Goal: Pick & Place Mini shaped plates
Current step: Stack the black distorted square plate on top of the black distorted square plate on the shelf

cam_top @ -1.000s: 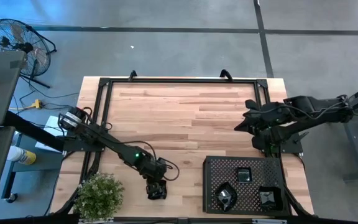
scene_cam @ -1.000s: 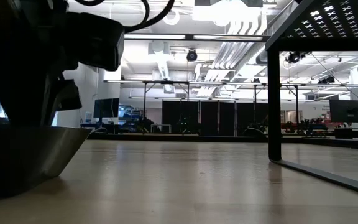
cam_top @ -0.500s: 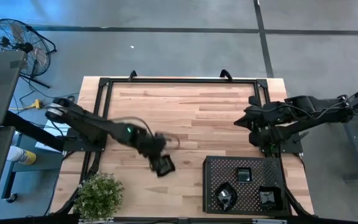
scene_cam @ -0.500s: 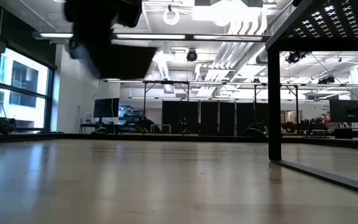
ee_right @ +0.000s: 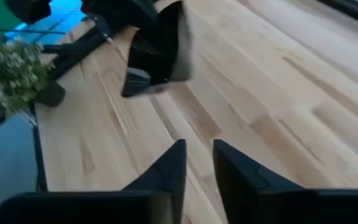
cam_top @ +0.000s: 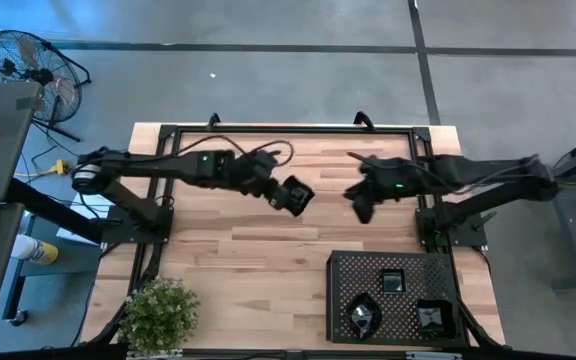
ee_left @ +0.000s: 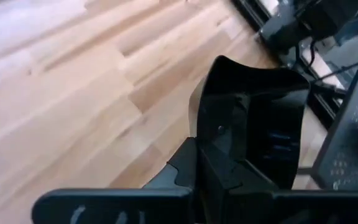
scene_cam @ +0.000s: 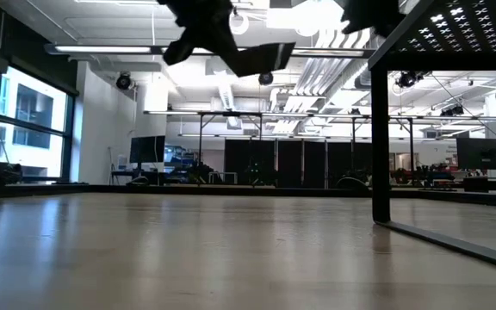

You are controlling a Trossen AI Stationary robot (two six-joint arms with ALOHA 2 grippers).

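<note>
My left gripper (cam_top: 280, 192) is shut on one mini shaped plate (cam_top: 296, 196), a small glossy black squarish dish with raised walls, high above the middle of the table; it also shows in the low view (scene_cam: 261, 58) and the left wrist view (ee_left: 253, 118). My right gripper (cam_top: 360, 207) hangs just right of it, narrowly open and empty, pointing at the plate (ee_right: 160, 50). Three more mini plates (cam_top: 393, 280) (cam_top: 363, 316) (cam_top: 430, 318) lie flat on the black perforated tray (cam_top: 340, 300) at the near right. My left gripper pinches the plate by its wall on the side nearest the wrist (ee_left: 207, 155). The fingers (ee_left: 182, 165) come slanting from the table's left. The plate is lifted clear of the table and hangs tilted, its hollow turned partly toward the right arm.
A potted plant (cam_top: 158, 315) stands at the near left corner. A black frame (cam_top: 163, 135) runs round the table's edges. The tray stands raised on legs (scene_cam: 380, 146). Bare wood (cam_top: 268, 270) lies between the plant and the tray.
My left gripper has lifted the plate from the near edge beside the plant and carried it up, toward the far edge and to the right, to above the table's middle; the plate has tipped. My right arm has reached out from the right edge toward the plate.
</note>
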